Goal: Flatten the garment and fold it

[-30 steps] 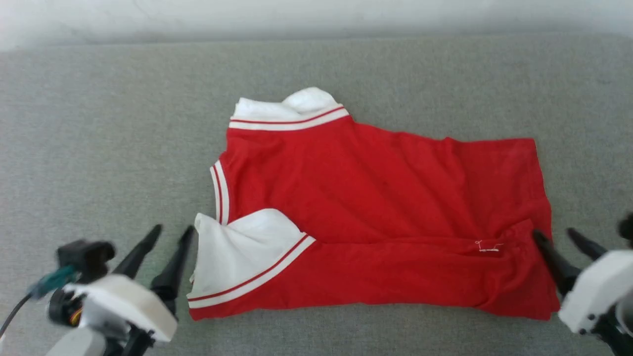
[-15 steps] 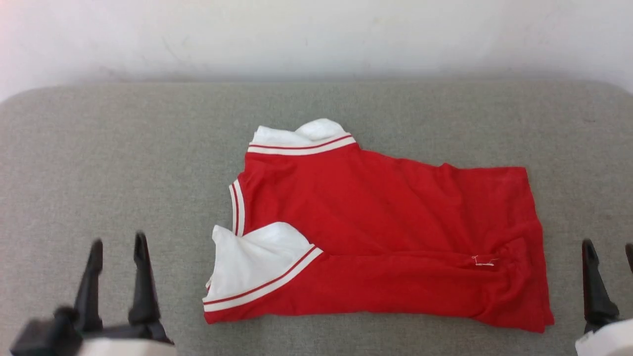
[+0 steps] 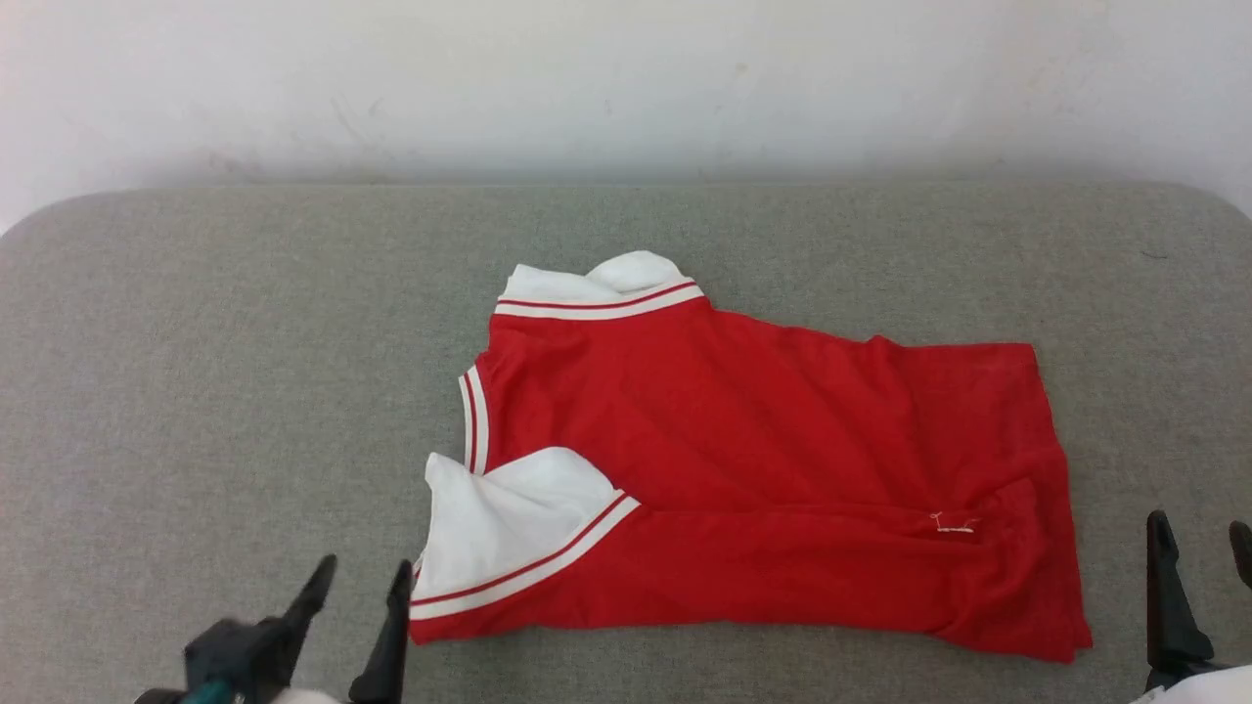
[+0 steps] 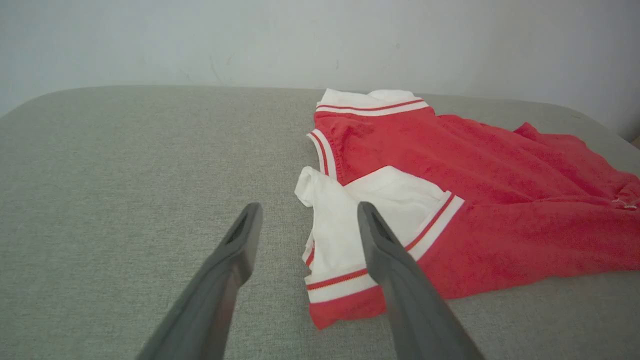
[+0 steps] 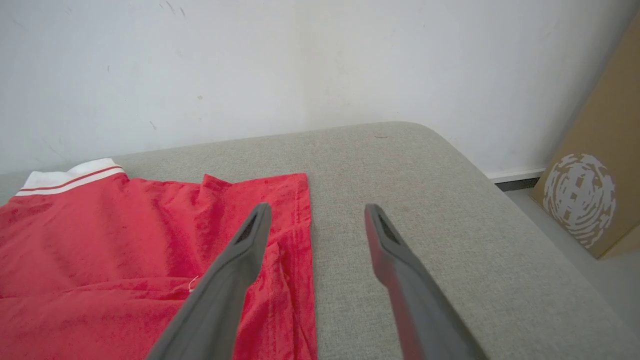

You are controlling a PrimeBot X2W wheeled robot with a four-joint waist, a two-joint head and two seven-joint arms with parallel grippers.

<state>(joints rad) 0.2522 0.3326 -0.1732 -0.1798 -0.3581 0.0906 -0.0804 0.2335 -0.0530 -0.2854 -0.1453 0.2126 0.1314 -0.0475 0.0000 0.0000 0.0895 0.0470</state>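
Garment [image 3: 763, 460] is lying once-folded as left tool [image 3: 365, 565] and right tool [image 3: 1200, 523], wide and empty, are moving, the left in toward its near-left corner, the right slowly beyond its right end.

The garment [image 3: 763, 430] lies doubled over itself, so its lower layers are hidden; the far sleeve [image 3: 606, 279] is mostly tucked beneath the body. A white speck [image 3: 954, 526] on the near fold is too small to tell apart — thread or tag. The right gripper [image 3: 1200, 523] is cut by the head view's right and bottom edges, its body almost wholly out of frame. A cardboard box [image 5: 600, 165] runs off the right wrist view's edge — its pale round print [image 5: 579, 199] is illegible.
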